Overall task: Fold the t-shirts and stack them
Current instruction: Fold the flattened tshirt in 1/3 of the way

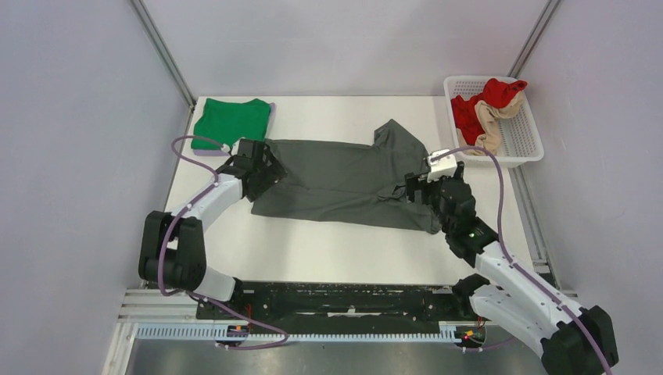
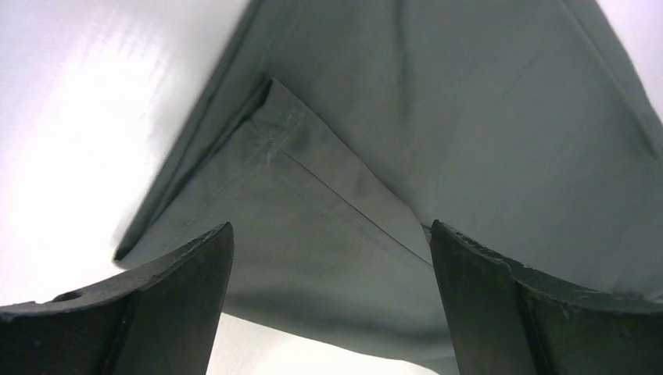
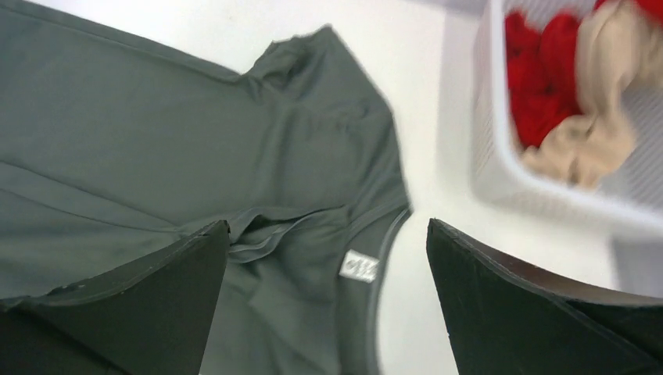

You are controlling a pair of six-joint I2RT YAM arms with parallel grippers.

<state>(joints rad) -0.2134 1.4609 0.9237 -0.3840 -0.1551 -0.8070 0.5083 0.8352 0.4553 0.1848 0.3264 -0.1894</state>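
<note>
Green shirt (image 1: pixel 232 119) is folded beyond left gripper (image 2: pixel 330 228). Grey shirt (image 1: pixel 344 183) is part-folded, unstacked, under it and right gripper (image 3: pixel 328 226). Both are spread wide, empty.

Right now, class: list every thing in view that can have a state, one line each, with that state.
dark grey t-shirt: spread out, partly folded over
green t-shirt: folded, far left
basket: holds crumpled red garment and beige garment
left end effector: open, over the grey shirt's edge
right end effector: open, over its collar
</note>
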